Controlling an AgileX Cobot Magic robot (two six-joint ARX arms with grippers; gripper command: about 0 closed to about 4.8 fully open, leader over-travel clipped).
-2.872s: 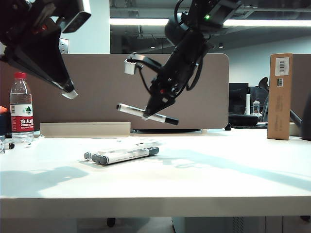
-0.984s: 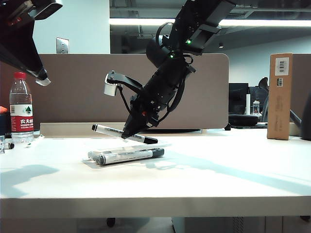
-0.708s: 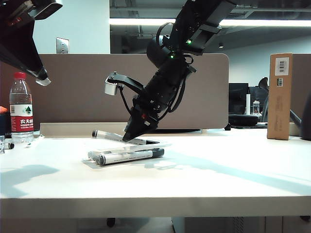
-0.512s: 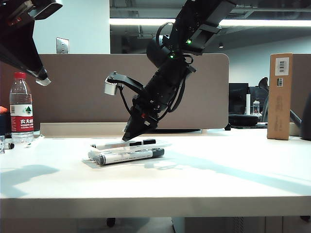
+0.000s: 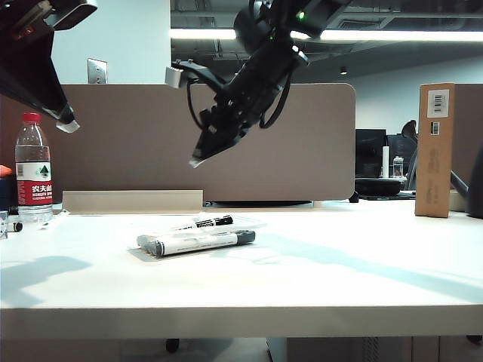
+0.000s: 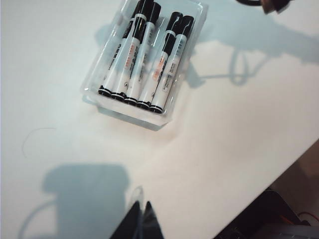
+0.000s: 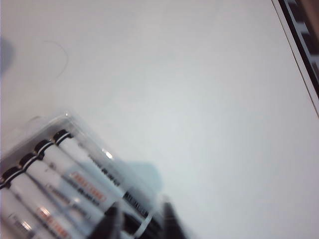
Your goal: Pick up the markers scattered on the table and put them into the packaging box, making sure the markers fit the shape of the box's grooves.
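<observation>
Beyond the table (image 5: 339, 279), a brown partition (image 5: 136, 143) spans the back, with a water bottle (image 5: 32, 167) at far left and a cardboard box (image 5: 435, 149) at far right. Nothing blocks the packaging box (image 6: 185, 64), mid-table and clear-walled, holding black-capped white markers (image 6: 137, 55) side by side. Right gripper (image 7: 139, 219) hangs above it, fingers slightly parted, empty. Left gripper (image 6: 142, 211) hovers high at left, tips together.

White-barrelled markers (image 6: 144, 55) carry black caps, black printed text and reddish label patches, inside the clear, colourless packaging box (image 6: 192, 40). The table (image 5: 339, 264) is plain white. At three o'clock stands a brown cardboard box (image 5: 435, 149) with white barcode labels.
</observation>
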